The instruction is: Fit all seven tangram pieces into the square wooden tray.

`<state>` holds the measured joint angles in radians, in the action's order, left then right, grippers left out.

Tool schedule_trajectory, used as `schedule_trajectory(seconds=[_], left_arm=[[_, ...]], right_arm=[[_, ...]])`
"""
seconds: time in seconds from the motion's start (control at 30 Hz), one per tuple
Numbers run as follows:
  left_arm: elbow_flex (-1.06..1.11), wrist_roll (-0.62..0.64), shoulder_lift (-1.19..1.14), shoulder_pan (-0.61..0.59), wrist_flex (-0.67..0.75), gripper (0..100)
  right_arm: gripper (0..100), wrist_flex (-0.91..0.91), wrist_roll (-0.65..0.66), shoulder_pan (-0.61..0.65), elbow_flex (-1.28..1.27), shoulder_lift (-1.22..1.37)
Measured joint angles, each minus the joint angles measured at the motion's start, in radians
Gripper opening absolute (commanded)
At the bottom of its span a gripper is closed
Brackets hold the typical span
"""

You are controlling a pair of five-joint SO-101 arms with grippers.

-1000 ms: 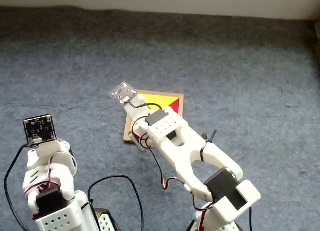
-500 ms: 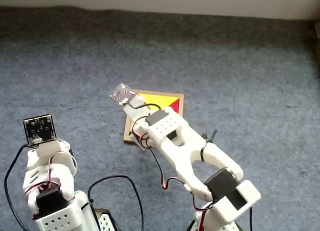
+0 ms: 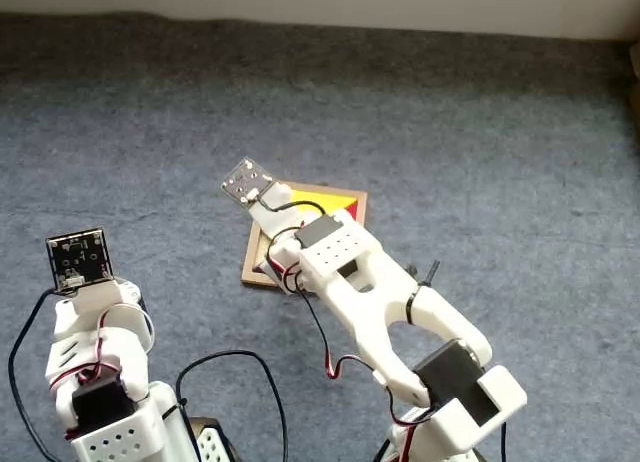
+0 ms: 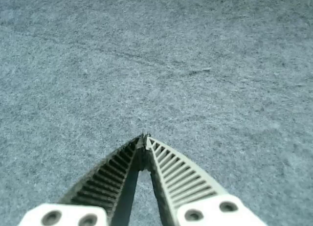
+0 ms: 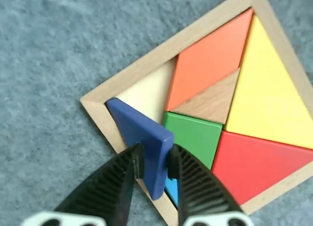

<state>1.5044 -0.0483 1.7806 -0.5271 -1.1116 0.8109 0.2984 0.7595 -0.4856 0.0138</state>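
Six pieces already lie flat in the square wooden tray: orange, yellow, red, green, a bare-wood triangle and a sliver of light blue. The seventh, the dark blue piece, is not seated. It stands tilted on edge over the tray's one bare corner, the pale pocket, with its far tip down near that corner. You cannot tell whether its lower edge sits inside the rim or on top of it.

Your right gripper is clamped narrowly on that blue piece, one black finger on each flat face.

In the high view the tray lies near the middle of the carpeted table, well away from its far edge and half hidden under your right arm.

Over the last second the tray's near corner on the left has slid a little further left and the tray has turned slightly, while the right arm has shifted with it. This suggests the blue piece is catching on the rim or a neighbouring piece and pushing the loose tray instead of dropping in. The task looks one piece short of done. Laying the piece flatter over the pocket probably matters more than pressing harder.

Your left gripper hangs over bare carpet with its ribbed fingers closed tip to tip, holding nothing. Your left arm has not moved from the table's near left corner.
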Motion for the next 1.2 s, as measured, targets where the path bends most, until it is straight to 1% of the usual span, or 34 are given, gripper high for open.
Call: schedule_trajectory(seconds=[0.23,0.37,0.53,0.73,1.2], left_arm=[[0.0,0.0,0.0,0.0,0.0,3],[0.0,0.0,0.0,0.0,0.0,3],[0.0,0.0,0.0,0.0,0.0,3],[0.0,0.0,0.0,0.0,0.0,3],[0.0,0.0,0.0,0.0,0.0,3]], right_arm=[[0.7,0.002,0.002,0.005,-0.051,-0.095],[0.7,0.002,0.026,0.005,-0.066,-0.101],[0.7,-0.006,0.063,0.035,-0.08,-0.103],[0.7,-0.089,0.066,0.037,-0.141,-0.124],[1.2,-0.107,0.066,0.077,-0.147,-0.124]])
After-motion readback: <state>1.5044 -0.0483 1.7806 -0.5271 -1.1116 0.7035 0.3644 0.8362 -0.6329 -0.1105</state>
